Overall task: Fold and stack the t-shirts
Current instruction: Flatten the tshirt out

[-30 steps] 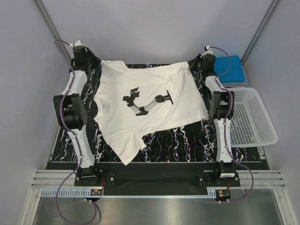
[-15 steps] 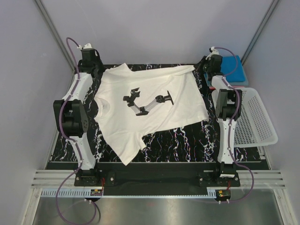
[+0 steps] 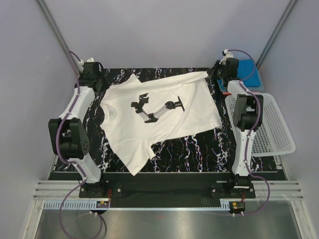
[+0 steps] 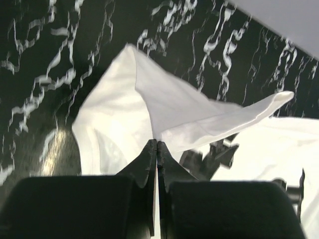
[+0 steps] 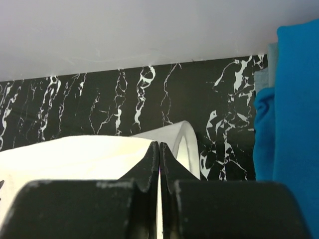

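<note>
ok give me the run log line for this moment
left gripper: shut on white t-shirt, far edge | right gripper: shut on same shirt, far edge | blue t-shirt: far right

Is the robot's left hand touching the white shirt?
Touching. The left wrist view shows the left hand shut, with a fold of the white shirt pinched between its fingertips.

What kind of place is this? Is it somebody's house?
Probably a robot test booth, not a house: a left arm and a right arm are bolted to a black marbled table, plain grey walls box it in, and a white t-shirt lies spread out.
</note>
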Controlling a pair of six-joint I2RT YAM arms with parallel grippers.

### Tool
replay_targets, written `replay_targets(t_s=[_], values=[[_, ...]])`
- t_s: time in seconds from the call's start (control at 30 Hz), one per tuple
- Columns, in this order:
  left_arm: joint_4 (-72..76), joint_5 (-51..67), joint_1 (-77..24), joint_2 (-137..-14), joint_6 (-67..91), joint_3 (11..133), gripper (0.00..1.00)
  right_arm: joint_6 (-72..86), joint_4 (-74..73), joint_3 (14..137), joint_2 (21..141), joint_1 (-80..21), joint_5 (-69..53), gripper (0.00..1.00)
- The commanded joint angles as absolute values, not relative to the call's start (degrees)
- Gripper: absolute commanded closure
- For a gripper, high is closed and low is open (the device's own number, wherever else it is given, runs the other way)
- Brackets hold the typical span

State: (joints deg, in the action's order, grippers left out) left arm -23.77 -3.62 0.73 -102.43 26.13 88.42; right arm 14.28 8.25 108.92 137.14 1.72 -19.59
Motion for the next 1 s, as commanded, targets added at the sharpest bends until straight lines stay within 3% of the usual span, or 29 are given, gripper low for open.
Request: replay_targets(t_s=[0.0,0.3,0.47,0.5,0.6,0.63,0.73,0.83,0.97], values=[[-25.2,-5.6,0.3,-96.2,28.6,81.8,1.0,10.8,6.0,106.9,131.7,1.6,-19.2,1.0],[-25.0,-1.7,0.3,-94.0,31.8,68.7,1.0,6.2,5.2,97.5,126.5,1.6,-16.4,0.99],[-25.2,2.3,-0.9,-93.5,33.0,64.3,1.0,5.7,4.0,95.7,124.3,1.6,-15.1,0.83],[-25.7,3.4,-0.9,-93.5,33.2,63.8,0.93,6.0,3.3,96.1,123.6,1.6,-14.9,0.74],[-29.0,6.4,-0.9,-92.9,33.8,64.2,0.79,7.8,-3.5,99.1,122.5,1.6,-14.9,0.65],[-30.0,6.9,-1.0,-91.9,33.8,64.8,0.67,8.7,-5.3,99.9,121.6,1.6,-14.5,0.61],[-33.2,4.5,-1.4,-87.2,32.3,64.3,0.51,13.2,-15.1,102.6,119.4,0.9,-12.1,0.58],[-35.3,-2.9,-2.5,-83.0,30.3,63.2,0.49,16.9,-23.8,101.2,116.1,-2.3,-6.4,0.6],[-29.8,6.0,-3.9,-81.3,33.7,57.6,0.51,19.3,-34.0,97.4,113.1,-6.5,-0.5,0.66]])
